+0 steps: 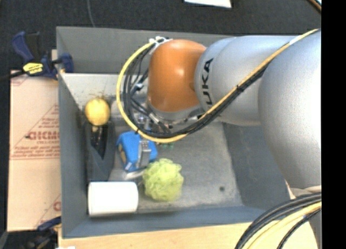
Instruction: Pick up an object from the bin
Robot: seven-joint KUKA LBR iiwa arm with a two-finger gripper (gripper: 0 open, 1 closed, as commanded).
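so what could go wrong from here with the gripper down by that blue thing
The gripper sits low at the blue object, and the green fuzzy ball lies right beside it: a grab may snag or drag the ball too. The white block and black object lie close by, so a sideways push may jam the blue object against them.

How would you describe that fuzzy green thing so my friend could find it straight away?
Start at the grey metal bin and follow its near wall, at the bottom of the view. Right of the white block, below the blue thing, lies a lime-green puff, the only shaggy, soft-looking item there.
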